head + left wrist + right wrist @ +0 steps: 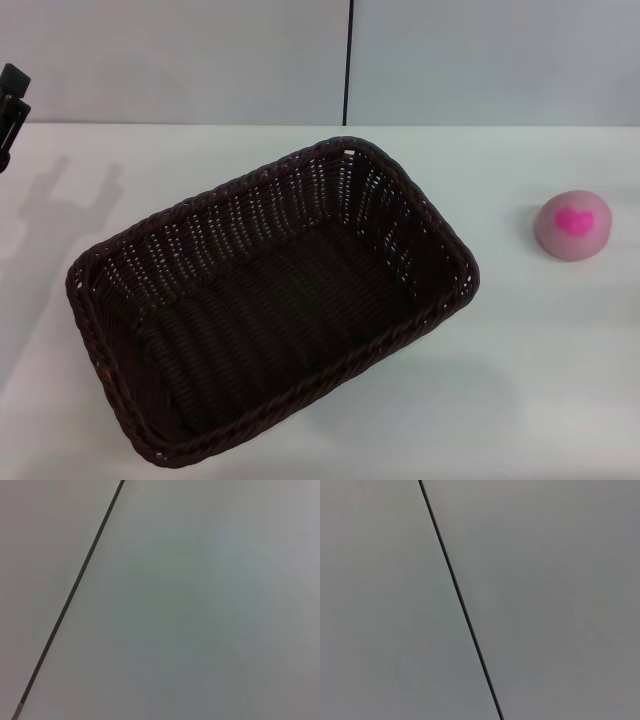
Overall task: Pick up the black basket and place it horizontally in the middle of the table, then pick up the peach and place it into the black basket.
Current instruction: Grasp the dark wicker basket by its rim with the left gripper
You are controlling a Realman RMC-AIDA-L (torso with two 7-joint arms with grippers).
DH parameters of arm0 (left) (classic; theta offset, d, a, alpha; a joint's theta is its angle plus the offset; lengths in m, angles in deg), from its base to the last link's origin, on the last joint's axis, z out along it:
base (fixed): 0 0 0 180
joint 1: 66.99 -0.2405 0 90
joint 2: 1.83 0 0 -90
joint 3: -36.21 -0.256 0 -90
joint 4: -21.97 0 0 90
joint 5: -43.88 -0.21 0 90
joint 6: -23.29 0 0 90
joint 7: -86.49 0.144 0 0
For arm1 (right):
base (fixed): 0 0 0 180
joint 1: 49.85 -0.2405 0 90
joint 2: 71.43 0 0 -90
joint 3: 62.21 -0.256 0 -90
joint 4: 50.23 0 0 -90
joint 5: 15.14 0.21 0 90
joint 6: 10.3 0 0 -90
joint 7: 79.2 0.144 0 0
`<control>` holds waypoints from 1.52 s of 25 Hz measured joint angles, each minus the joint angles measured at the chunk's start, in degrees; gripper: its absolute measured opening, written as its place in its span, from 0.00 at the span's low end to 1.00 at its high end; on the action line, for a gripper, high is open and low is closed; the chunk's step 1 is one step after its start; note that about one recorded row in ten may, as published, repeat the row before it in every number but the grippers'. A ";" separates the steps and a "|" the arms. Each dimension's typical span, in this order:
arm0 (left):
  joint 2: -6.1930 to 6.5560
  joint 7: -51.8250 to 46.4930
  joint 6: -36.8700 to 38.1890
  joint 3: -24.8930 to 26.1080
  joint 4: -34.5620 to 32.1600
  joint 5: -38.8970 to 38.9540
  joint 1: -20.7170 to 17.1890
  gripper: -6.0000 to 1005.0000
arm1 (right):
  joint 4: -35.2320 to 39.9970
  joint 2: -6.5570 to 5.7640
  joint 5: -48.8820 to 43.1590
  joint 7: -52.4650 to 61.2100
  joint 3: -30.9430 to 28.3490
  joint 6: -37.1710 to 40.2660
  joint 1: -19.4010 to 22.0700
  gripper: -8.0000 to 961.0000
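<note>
At the far left edge of the head view a dark piece of the left gripper (pixel 12 105) pokes in above the bench (pixel 560 380); I cannot tell whether it is open or closed, and it holds nothing that shows. The right gripper is out of sight. Both wrist views show only a plain grey wall with a dark seam.

The basket (pixel 150 235) sits empty on the bench, left of centre and turned at a slant, one corner toward the back. It looks light and fairly stiff, with some give in the weave. The braided rim on a long side seems the best hold; the sloping sides may slip.

Well apart to the right lies the peach (pixel 572 225). It is small, round, likely light and apt to roll, so closing across its middle from above would suit.
</note>
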 joint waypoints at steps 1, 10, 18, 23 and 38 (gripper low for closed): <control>0.00 -0.12 0.00 0.00 0.00 0.00 0.00 0.78 | 0.00 0.00 0.00 0.00 0.00 -0.01 -0.03 0.64; 0.34 -3.88 -0.05 -0.26 -0.39 -0.17 0.08 0.77 | -0.11 0.00 0.00 -0.03 0.00 -0.12 -0.17 0.64; 2.72 -22.46 2.23 -1.90 -6.35 -2.50 0.45 0.76 | -0.18 0.00 0.00 -0.01 0.00 -0.23 -0.18 0.63; 6.15 -36.46 2.73 -2.03 -9.13 -7.80 2.36 0.75 | -0.21 0.00 0.00 -0.01 0.00 -0.26 -0.14 0.63; 14.74 -71.81 3.60 7.04 -31.25 -53.13 11.69 0.73 | -0.90 0.01 0.00 -0.01 -0.09 -0.70 -0.01 0.63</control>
